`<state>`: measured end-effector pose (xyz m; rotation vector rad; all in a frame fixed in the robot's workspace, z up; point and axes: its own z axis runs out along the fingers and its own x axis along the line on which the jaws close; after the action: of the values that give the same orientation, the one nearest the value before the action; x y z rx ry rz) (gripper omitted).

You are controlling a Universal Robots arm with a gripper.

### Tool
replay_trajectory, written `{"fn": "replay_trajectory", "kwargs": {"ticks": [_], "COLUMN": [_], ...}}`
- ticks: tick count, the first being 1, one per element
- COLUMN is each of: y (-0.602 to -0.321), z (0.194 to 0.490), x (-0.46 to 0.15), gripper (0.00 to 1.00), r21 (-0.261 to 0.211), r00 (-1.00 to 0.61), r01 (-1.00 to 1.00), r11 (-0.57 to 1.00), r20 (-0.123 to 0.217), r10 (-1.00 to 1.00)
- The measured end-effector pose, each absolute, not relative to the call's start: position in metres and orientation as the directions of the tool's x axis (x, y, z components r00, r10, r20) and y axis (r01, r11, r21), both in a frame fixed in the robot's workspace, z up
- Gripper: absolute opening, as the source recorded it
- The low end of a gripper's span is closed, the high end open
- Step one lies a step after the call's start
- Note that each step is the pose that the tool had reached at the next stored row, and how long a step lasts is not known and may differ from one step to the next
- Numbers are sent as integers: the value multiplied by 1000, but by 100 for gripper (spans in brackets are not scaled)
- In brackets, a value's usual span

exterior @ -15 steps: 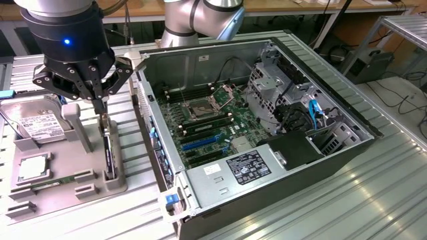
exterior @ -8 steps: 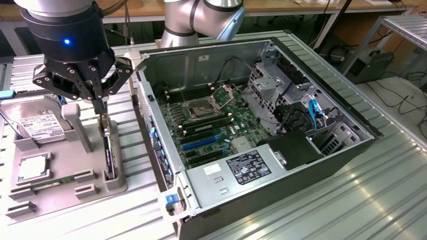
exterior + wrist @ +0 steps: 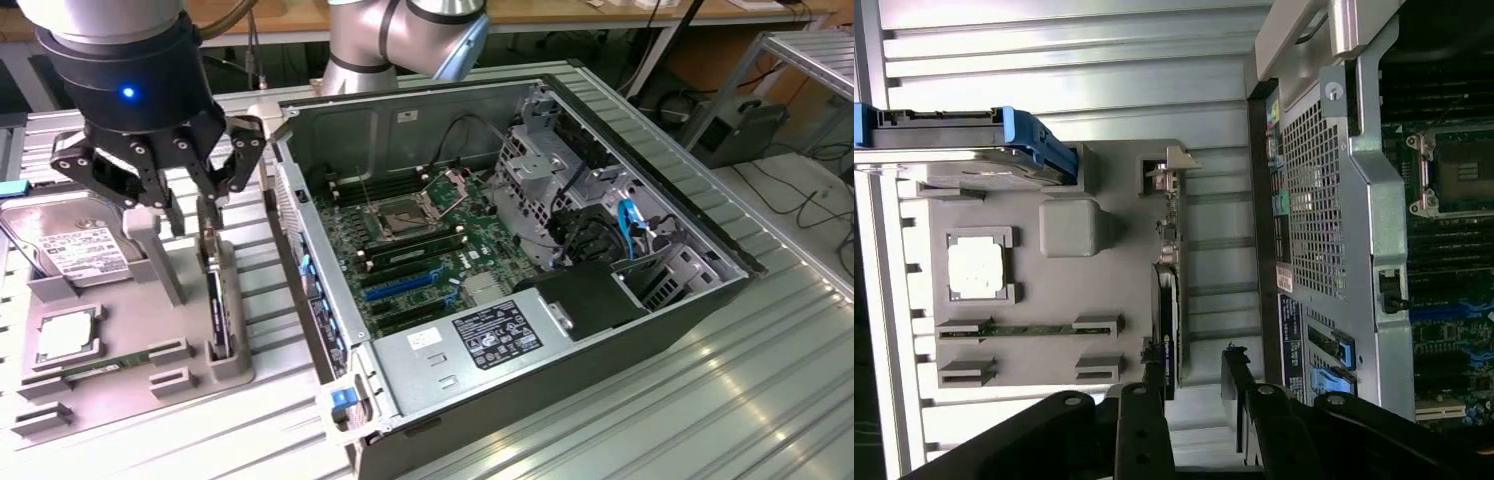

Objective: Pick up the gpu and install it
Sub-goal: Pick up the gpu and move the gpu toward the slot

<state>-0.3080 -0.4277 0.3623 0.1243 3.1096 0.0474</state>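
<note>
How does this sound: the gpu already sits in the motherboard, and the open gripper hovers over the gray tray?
Not quite. The gpu stands on edge in the gray tray, not in the motherboard; the exterior view shows it. The open gripper does hover over that tray.

In the exterior view the gpu [image 3: 216, 310] stands edge-on at middle left, so neither face shows. The frame's left edge cuts the hard drive [image 3: 67, 250]. The print on the power supply label [image 3: 497, 335] is too small to read. The computer case [image 3: 561, 395] runs off the bottom edge.
</note>
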Motion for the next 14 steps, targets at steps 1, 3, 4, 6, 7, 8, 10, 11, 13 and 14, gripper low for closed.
{"fn": "replay_trajectory", "kwargs": {"ticks": [1, 3, 4, 6, 7, 8, 10, 11, 13, 14], "y": [-428, -428, -429, -430, -430, -431, -432, -432, -433, -433], "z": [358, 354, 352, 347, 345, 341, 337, 335, 332, 331], "x": [-310, -310, -310, -310, -310, -310, -309, -309, -307, -307], "gripper": [36, 36, 36, 36, 36, 36, 36, 36, 36, 36], "r21": [32, 32, 31, 32, 32, 31, 31, 31, 30, 30], "r00": [-996, -996, -995, -995, -995, -995, -994, -994, -993, -993], "r01": [86, 89, 90, 93, 95, 100, 107, 109, 113, 115], "r11": [996, 996, 995, 995, 995, 995, 994, 994, 993, 993], "r20": [-28, -28, -28, -28, -28, -28, -25, -24, -18, -15], "r10": [87, 90, 91, 94, 96, 101, 108, 110, 114, 116]}}
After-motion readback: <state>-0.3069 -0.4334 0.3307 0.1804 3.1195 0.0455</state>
